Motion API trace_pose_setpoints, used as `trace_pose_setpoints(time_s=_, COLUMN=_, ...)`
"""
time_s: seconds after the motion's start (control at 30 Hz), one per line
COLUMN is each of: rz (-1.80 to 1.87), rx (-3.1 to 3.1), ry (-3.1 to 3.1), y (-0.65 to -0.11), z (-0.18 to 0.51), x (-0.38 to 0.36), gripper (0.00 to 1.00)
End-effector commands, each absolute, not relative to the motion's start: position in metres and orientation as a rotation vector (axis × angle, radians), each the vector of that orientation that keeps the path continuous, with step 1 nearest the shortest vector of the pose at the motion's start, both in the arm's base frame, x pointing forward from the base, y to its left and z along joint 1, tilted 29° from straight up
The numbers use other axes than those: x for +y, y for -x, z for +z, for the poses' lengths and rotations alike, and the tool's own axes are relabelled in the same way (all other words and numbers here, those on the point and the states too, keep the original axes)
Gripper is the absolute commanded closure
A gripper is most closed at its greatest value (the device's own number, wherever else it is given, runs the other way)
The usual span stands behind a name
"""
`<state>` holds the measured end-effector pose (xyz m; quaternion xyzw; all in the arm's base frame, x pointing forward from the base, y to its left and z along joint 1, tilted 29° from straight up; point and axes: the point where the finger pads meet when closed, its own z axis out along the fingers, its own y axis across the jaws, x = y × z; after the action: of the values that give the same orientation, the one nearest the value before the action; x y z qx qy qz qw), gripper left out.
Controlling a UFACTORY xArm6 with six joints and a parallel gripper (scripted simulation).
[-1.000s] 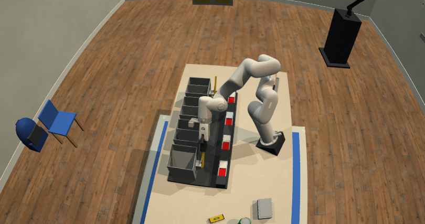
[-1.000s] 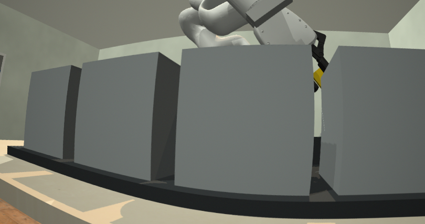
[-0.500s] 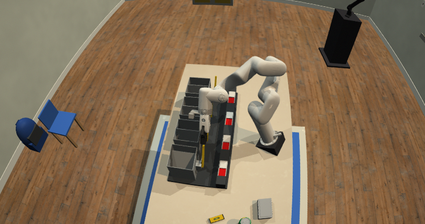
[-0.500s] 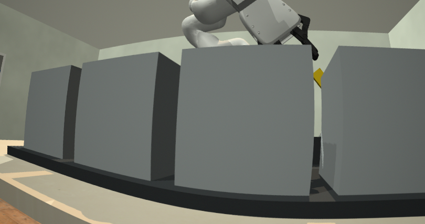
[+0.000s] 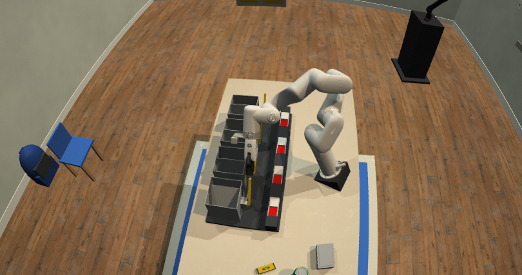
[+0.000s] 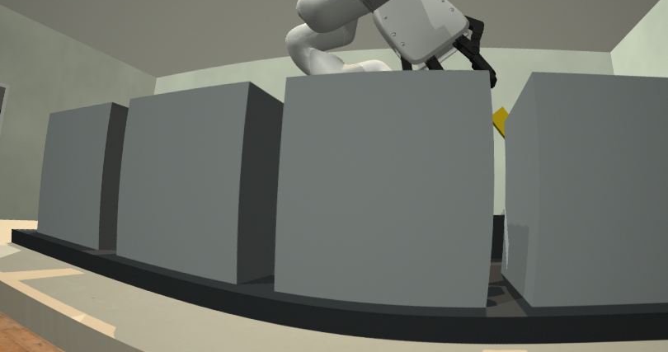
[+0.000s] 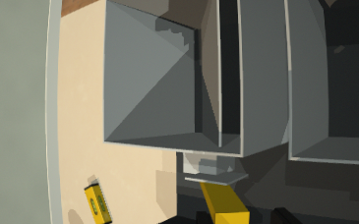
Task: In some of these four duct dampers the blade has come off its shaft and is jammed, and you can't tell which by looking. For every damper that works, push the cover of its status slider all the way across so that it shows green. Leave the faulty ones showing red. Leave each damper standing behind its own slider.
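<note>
Four grey duct dampers stand in a row on a dark base plate [image 5: 233,225] [image 6: 326,319]. The nearest damper [image 5: 223,198] [image 6: 593,185] [image 7: 152,84] has a yellow lever [image 5: 249,196] [image 6: 500,120] [image 7: 223,203] on its side. Another lever [image 5: 264,98] shows at the far damper [image 5: 243,103]. Four status sliders [image 5: 283,122] [image 5: 280,149] [image 5: 278,178] [image 5: 272,210] lie in front and all show red. My gripper [image 5: 249,167] [image 6: 463,62] is partly open. It hangs beside the third damper [image 5: 230,161] [image 6: 383,185], just above the nearest damper's lever and apart from it.
A yellow spirit level [image 5: 265,269] [image 7: 97,203], a grey box [image 5: 324,255] and a round green-rimmed thing [image 5: 301,271] lie on the mat's near end. The arm's base [image 5: 332,176] stands right of the sliders. A blue chair [image 5: 71,147] and a black pedestal [image 5: 419,46] stand far off.
</note>
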<state>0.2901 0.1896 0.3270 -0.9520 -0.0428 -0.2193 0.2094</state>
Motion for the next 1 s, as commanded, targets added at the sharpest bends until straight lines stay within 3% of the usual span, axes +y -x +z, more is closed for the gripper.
trace_pose_setpoints(time_s=0.0, rz=-0.620, rx=-0.105, ry=2.700, y=-0.297, z=0.335, x=0.198, gripper=0.61)
trace_pose_setpoints(time_s=0.97, rz=-0.755, rx=0.101, ry=3.263, y=-0.377, z=0.406, x=0.305, gripper=0.61)
